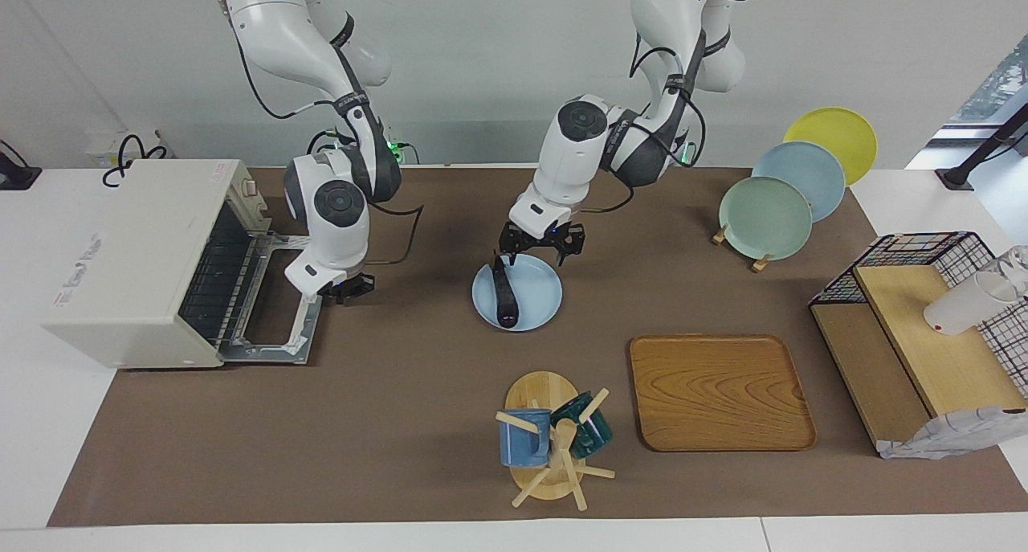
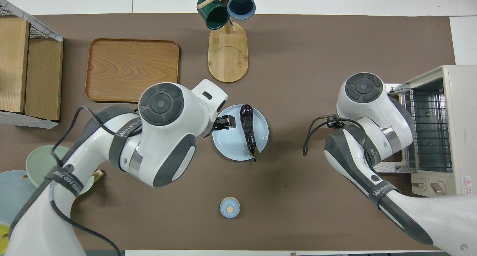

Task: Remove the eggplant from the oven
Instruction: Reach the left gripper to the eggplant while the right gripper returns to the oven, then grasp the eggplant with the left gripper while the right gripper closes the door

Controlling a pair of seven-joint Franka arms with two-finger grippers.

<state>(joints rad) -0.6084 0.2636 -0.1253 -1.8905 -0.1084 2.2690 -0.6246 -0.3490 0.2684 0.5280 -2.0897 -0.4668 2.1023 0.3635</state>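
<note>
The dark purple eggplant lies on a light blue plate in the middle of the table; it also shows in the overhead view on that plate. My left gripper is open and empty, just over the plate's rim on the left arm's side, beside the eggplant. The cream-white oven stands at the right arm's end of the table with its door folded down and its wire rack bare. My right gripper hangs beside the open door.
A wooden tray and a mug tree with a blue and a green mug lie farther from the robots than the plate. A rack of plates and a wire basket with wooden boards stand toward the left arm's end. A small blue lid lies near the robots.
</note>
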